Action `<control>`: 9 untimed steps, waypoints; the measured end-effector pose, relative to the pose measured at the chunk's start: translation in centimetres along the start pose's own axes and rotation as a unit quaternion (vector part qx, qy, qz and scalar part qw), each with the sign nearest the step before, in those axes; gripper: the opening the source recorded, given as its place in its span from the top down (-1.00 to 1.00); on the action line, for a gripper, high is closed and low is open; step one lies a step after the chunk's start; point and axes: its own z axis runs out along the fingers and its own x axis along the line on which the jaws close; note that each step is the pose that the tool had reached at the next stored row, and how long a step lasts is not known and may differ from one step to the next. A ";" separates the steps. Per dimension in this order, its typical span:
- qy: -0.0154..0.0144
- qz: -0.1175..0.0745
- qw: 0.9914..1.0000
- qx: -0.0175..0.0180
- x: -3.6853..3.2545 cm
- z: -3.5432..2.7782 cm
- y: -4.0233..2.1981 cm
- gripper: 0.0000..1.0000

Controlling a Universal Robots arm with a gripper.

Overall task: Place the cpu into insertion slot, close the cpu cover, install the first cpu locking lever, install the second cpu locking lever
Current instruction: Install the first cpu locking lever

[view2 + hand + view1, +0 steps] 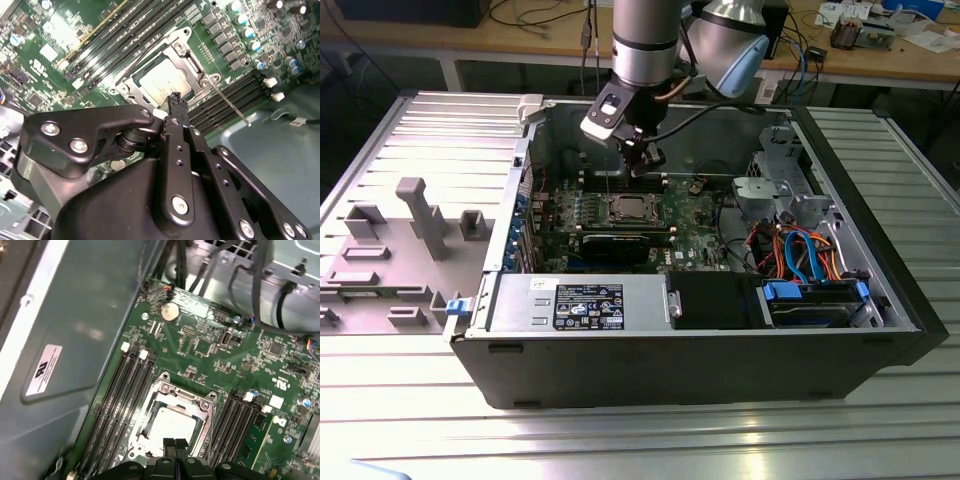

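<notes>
Arm [645,40] is a silver tube with a pale blue joint cap [740,55]; gripper [176,100] is matte black, silver screws [180,204], black cable [692,118].

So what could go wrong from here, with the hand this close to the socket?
The shut hand hangs right over the cpu in the window of the cpu cover; dropping straight down could scratch it. One locking lever juts over the memory slots, seemingly unlatched; a slip might scrape them.
</notes>
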 end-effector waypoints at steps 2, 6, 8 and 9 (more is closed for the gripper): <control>0.000 -0.015 1.000 0.000 0.00 0.03 0.00 0.79; 0.000 -0.045 0.999 0.000 0.00 0.07 0.00 0.79; 0.000 -0.063 0.998 0.000 0.00 0.08 0.00 0.79; 0.000 -0.076 0.997 0.000 0.00 0.08 0.00 0.79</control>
